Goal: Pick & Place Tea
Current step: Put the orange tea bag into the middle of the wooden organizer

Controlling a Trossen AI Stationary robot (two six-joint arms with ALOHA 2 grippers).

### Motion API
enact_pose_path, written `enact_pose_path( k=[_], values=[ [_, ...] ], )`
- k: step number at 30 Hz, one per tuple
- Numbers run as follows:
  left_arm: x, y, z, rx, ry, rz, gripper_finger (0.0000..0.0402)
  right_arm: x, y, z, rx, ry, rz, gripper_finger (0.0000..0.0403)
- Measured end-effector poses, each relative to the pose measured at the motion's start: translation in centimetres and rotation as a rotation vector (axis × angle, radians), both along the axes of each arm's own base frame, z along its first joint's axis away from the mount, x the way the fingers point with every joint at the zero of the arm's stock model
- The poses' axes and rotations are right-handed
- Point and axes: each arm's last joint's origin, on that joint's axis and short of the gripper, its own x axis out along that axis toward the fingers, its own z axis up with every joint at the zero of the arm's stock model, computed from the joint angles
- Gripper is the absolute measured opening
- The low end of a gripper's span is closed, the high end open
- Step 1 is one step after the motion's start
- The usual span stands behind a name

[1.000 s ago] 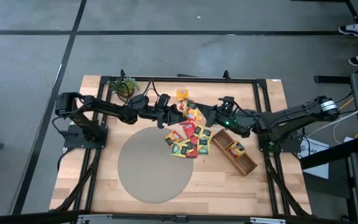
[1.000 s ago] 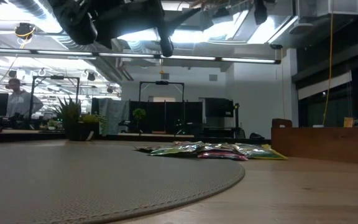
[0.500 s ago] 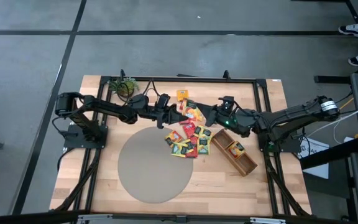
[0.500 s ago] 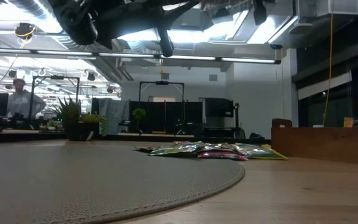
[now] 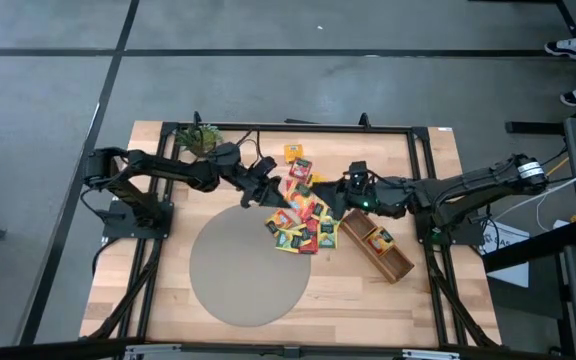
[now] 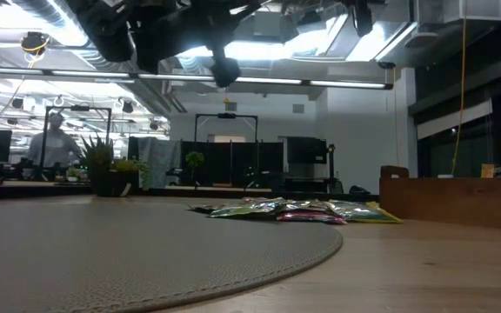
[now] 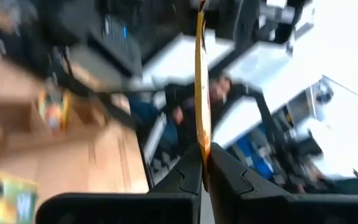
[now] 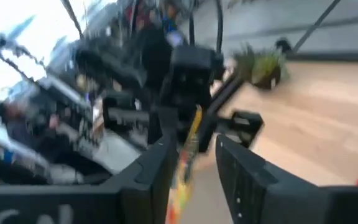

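1 yellow tea sachet [image 7: 201,93] is pinched tight in the left gripper's [image 7: 204,154] jaws, at 11 o'clock from the tea pile [image 5: 301,228] on the tabletop [image 5: 408,300]. The right gripper [image 8: 194,142] faces it, jaws partly open around the sachet's edge. I think the right should squeeze the free edge before the left lets go.

wooden table [image 5: 418,300], round mat [image 5: 246,265], tea sachets [image 5: 303,225]

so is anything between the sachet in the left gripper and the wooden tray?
The left gripper holds a yellow-orange paper sachet edge-on. The right gripper and the heap of sachets lie between it and the long brown wooden divided tray.
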Motion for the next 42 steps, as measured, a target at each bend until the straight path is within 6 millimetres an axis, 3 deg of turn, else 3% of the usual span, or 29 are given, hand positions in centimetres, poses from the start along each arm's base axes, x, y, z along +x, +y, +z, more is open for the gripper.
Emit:
enact_pose_path(
  k=[10,19,28,42],
  values=[
    [-1.7,-0.8,0.0,-0.048,0.176,-0.284,0.0005,0.3,-0.3,-1.6,0.208,0.128,0.226,0.0129],
    [-1.5,-1.8,-1.3,-0.05,0.295,-0.21,0.0004,1.6,-1.0,-2.4,0.262,0.13,0.321,0.0114],
    [-1.0,-1.9,-0.5,0.008,0.262,-0.179,0.0005,2.9,-1.2,-4.0,0.288,0.181,0.343,0.0114],
    [-1.0,-2.0,-0.5,0.042,0.289,-0.19,0.0006,3.4,-1.4,-3.5,0.276,0.108,0.366,0.0114]
  ],
)
